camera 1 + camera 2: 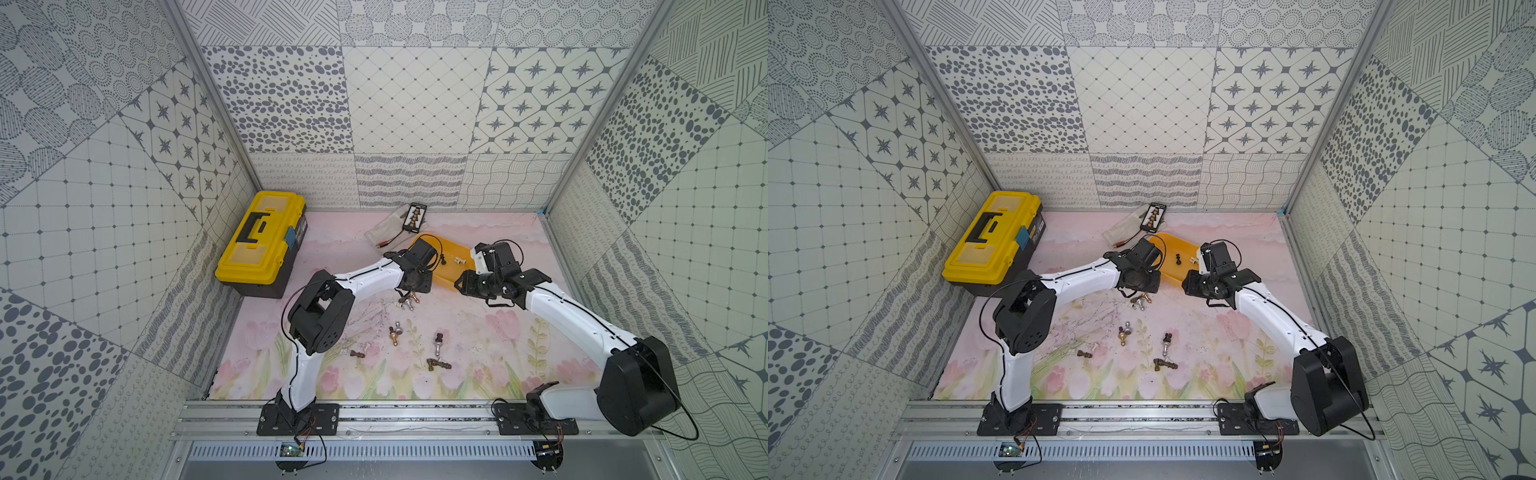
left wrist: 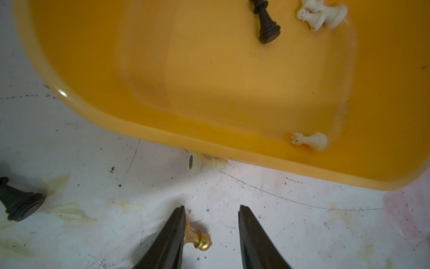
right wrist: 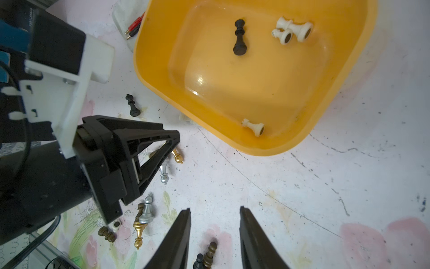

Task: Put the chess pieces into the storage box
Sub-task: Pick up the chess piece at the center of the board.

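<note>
my left gripper (image 2: 211,207) hangs low over the mat just outside the storage box (image 2: 93,69), close to its near rim. its jaws stand apart and grip nothing. a gold piece (image 2: 197,237) lies on its side on the mat, its base hidden behind one finger (image 2: 172,233), well clear of the other. my right gripper (image 3: 215,209) hovers higher on the same side of the storage box, also spread wide with nothing between its jaws; far below the gap a couple of dark pieces (image 3: 207,256) lie on the mat. inside the storage box a black piece (image 3: 239,38) lies tipped over near the far wall, two white pieces (image 3: 293,30) lie touching each other just beside it, and a single white rook (image 3: 253,125) lies against the near wall. outside, a pale piece (image 2: 197,163) is tucked half under the near rim, and another black piece (image 3: 133,106) lies on the mat near the box's corner. a silver piece (image 3: 164,173) lies just beside the gold one, and farther from the storage box a silver pawn (image 3: 146,212) stands touching a fallen gold piece, with a bronze piece (image 3: 107,234) near them. in a top view, more pieces are scattered over the mat on that side of the storage box, and the yellow toolbox (image 1: 259,237) sits well apart from it.
</note>
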